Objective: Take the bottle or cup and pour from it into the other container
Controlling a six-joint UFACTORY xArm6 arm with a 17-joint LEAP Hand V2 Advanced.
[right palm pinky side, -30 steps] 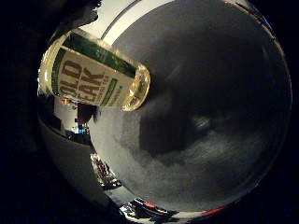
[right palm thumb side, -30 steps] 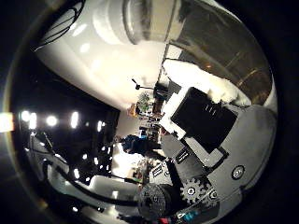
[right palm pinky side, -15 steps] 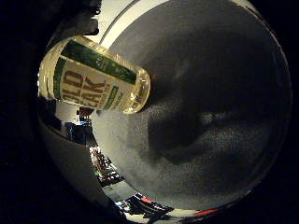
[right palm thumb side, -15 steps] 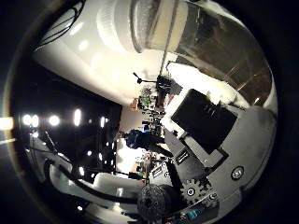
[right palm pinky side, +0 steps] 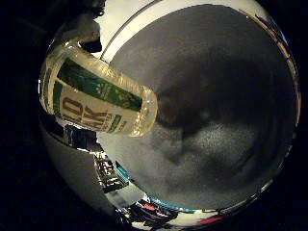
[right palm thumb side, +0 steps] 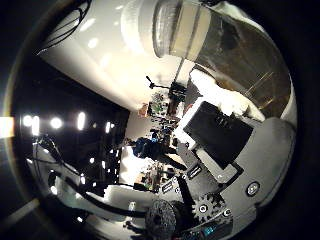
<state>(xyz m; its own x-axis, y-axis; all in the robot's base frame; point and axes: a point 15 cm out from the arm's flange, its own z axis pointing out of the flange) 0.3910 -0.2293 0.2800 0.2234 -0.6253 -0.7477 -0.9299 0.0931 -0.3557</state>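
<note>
A: While the bottle point(right palm pinky side: 96, 98) lies tilted against the palm, above the grey tabletop point(right palm pinky side: 221, 144), is it gripped?

B: Seemingly; the hand point(right palm thumb side: 225, 150) looks curled round it, presumably for pouring.

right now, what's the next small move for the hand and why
Probably tilt the bottle further, as if to pour. It fills much of the little finger side view, so it is near the palm, above the grey surface. Parts of the hand show, and the bottle looks held, but no second container is visible.
</note>
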